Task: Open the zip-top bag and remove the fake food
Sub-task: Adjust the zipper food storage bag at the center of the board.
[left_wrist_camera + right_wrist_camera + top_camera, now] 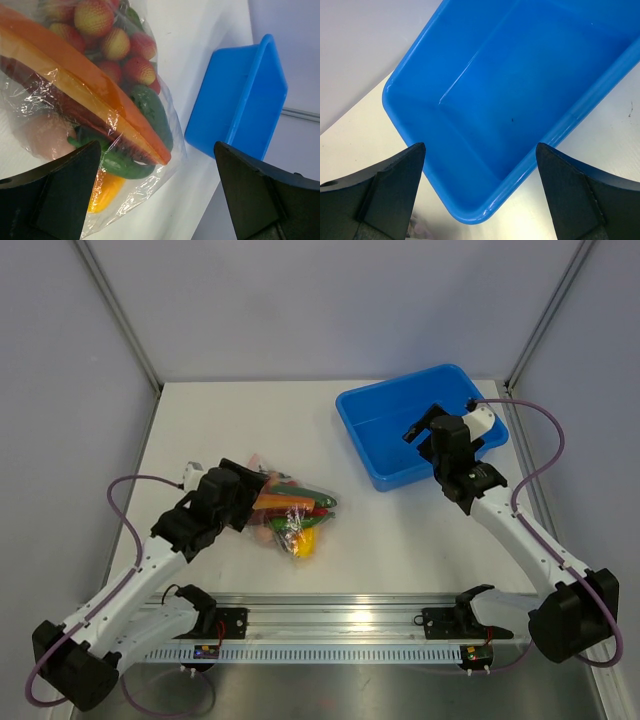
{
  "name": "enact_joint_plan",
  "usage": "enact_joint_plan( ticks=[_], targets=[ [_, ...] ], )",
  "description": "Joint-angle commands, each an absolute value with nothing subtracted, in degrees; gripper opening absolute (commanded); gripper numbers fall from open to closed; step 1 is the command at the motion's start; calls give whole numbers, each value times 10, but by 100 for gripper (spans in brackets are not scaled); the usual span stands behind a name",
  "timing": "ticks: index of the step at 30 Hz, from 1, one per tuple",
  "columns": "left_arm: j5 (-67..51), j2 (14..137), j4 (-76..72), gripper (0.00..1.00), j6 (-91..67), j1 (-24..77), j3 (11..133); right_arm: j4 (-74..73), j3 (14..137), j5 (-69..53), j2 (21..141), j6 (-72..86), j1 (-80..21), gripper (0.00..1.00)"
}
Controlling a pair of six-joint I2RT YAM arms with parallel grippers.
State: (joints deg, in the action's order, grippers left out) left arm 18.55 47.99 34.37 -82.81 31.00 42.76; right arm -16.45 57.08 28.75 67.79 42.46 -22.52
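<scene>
The zip-top bag [295, 512] is seen lying toward the near-left of the table [230, 410], with the fake food [115, 45] all packed inside, so nothing's been taken out yet. The left gripper [156, 150] is held right over it, jaws spread wide and nothing pinched, likely lined up for a grab. The right gripper [480, 150], also spread and empty, is parked above the blue bin [400, 405] at the far-right corner, probably so the 2 arms are kept apart.
</scene>
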Motion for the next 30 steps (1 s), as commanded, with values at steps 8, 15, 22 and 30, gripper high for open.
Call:
enact_joint_plan(
  ticks=[8,15,22,30],
  targets=[
    [88,593,294,98,-829,296,435,-163,588,270,689,436,-229,99],
    [54,618,206,69,-797,273,405,-163,590,262,698,439,-229,100],
    [61,638,176,45,-786,260,400,-141,584,210,695,409,-229,100],
    [74,645,195,0,-773,242,410,-128,606,127,714,353,-250,100]
  ],
)
